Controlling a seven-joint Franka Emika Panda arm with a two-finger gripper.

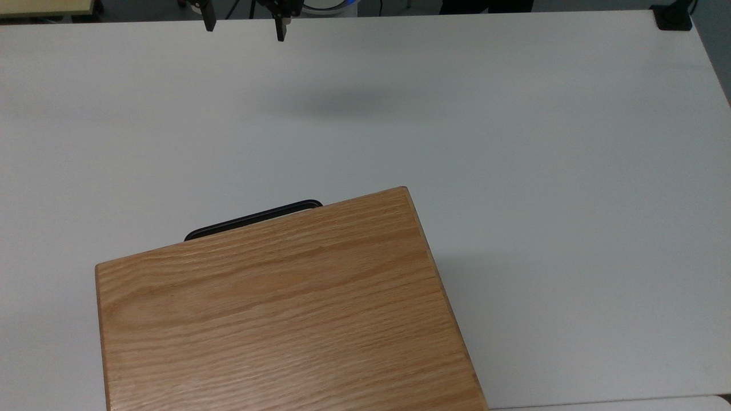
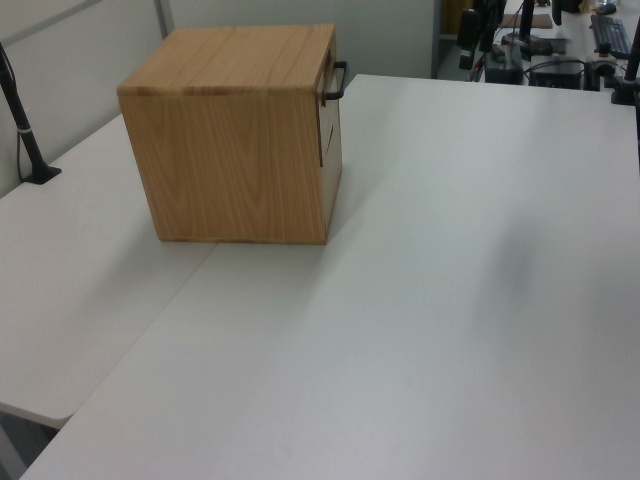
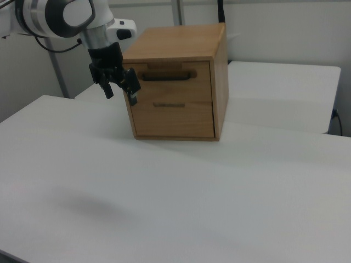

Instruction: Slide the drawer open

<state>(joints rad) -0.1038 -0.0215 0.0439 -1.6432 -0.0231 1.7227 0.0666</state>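
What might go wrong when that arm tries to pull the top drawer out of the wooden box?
The gripper hangs open, away from the black handle, so it could come in off line and bump the drawer front instead of closing around the thin bar. The box sits loose and at an angle on the smooth white table; a pull might drag the whole box instead of sliding the drawer.

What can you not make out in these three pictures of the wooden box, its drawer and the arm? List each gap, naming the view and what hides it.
1. Drawer inside: right view, shut behind its front board.
2. Drawer front: top view, hidden under the box top; only the handle pokes out.
3. Box's near end: top view, cut off by the bottom edge.
4. Arm above the gripper: top view, cut off by the top edge.
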